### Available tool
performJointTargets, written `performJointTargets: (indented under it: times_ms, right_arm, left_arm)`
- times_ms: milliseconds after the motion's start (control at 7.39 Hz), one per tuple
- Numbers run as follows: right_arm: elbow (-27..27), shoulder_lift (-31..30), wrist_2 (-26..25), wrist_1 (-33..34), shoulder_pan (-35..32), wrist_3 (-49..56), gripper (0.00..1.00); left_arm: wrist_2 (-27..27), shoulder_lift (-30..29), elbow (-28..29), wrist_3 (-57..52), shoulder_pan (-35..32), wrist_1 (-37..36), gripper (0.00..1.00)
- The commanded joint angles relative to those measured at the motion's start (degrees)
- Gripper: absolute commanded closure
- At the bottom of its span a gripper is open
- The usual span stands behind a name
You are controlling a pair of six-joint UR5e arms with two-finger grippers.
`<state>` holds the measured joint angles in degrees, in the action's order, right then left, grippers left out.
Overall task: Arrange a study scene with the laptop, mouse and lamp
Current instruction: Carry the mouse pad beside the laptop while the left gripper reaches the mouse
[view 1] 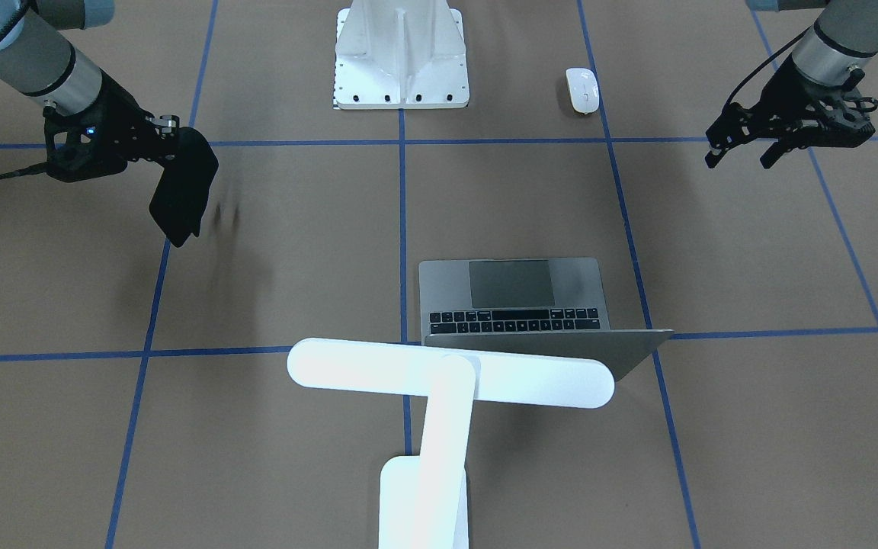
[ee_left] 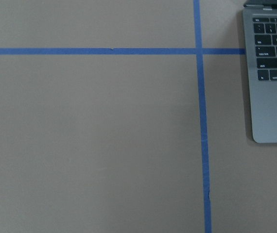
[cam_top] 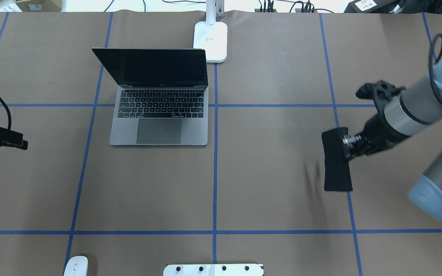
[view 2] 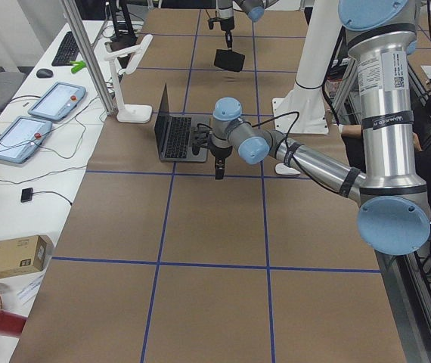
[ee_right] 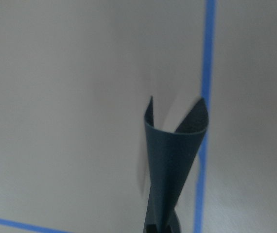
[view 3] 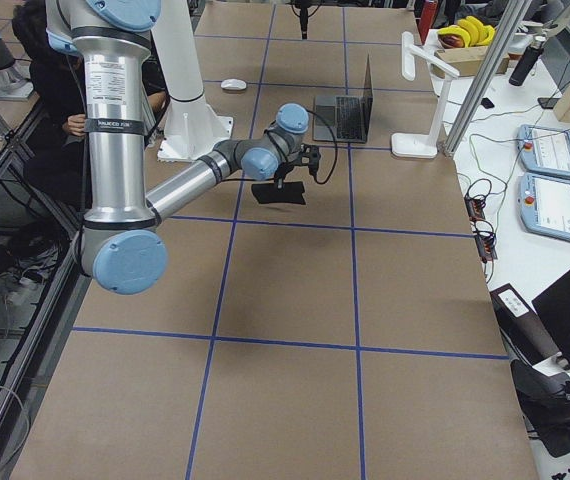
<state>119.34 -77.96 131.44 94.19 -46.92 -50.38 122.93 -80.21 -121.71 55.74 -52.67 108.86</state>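
The right gripper [view 1: 171,136] is pinching the black mouse pad [view 1: 184,187] by its top edge, jaws closed on it. The pad is hanging down limp and curling into a fold in the right wrist view. It is being carried by one edge because it is thin and floppy. Its lower edge is probably clear of the surface [cam_top: 274,184], but motion blur is making that hard to confirm.

The left gripper [view 1: 740,156] is hovering off to the robot's left with its jaws spread and nothing between them. It is likely waiting, free for the mouse.

The laptop [cam_top: 159,119] is sitting open on the surface with the keyboard facing the robot and the screen tilted back. The lamp [view 1: 450,374] is standing just behind it on the far side, with its bar head raised behind the lid. Both are looking placed.

The mouse [view 1: 581,90] is lying near the robot's edge of the surface on the left-arm side, beside the white ribbed pedestal [view 1: 401,61] and well apart from the laptop. It is not yet in a working spot.

Judged step: the pad is being brought in, presumably to lie beside the laptop on the right. The mouse would then go on it.
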Motion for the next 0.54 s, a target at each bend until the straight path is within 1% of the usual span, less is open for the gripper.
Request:
performJointTargets:
  times_ms: [0,135,271,406]
  right_arm:
    - [-3.0,19.8,-6.6,24.3,-0.5,10.6,0.86]
    - [-6.7,23.2,-7.3,24.3,1.1,11.3,0.86]
    - [-13.1,28.6,-7.3,24.3,1.8,13.4,0.86]
    - [-19.4,32.9,-6.4,24.2,1.7,17.8,0.86]
  left_arm:
    - [-2.2,2.4,-0.8,2.3,3.3,-0.5,0.01]
    - [-6.2,3.2,-1.0,6.6,7.4,-0.5,0.01]
    - [-10.6,3.5,-1.7,11.9,13.4,-0.8,0.01]
    - [-12.2,4.8,-4.1,15.7,17.7,-2.1,0.01]
